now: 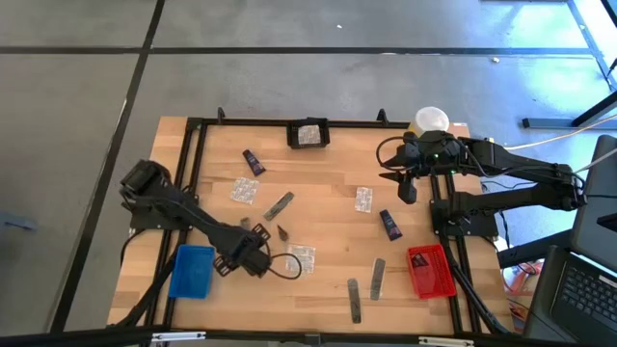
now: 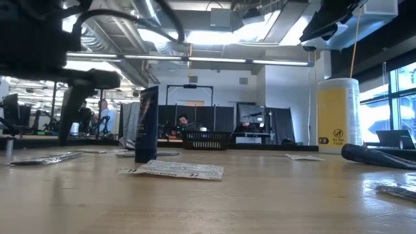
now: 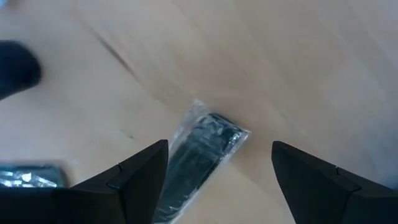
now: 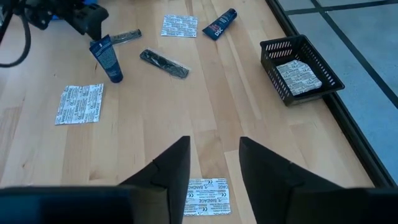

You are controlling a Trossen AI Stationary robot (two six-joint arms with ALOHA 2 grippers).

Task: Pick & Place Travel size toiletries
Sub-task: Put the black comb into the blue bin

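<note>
Grey stick (image 3: 199, 155) in clear wrap lies flat on table (image 1: 318, 183), betw. left gripper (image 3: 217, 171) fingers – wide open, holding nothing. Foil sachets (image 1: 244, 192), dark tubes (image 1: 390, 225) scattered. Right gripper (image 4: 214, 165) over a sachet (image 4: 206, 196) nr black basket (image 4: 298, 68), part-open, empty.

Grey floor (image 1: 87, 87), ceiling lights (image 2: 214, 32), window (image 2: 400, 97), dark partitions (image 2: 273, 123)
</note>
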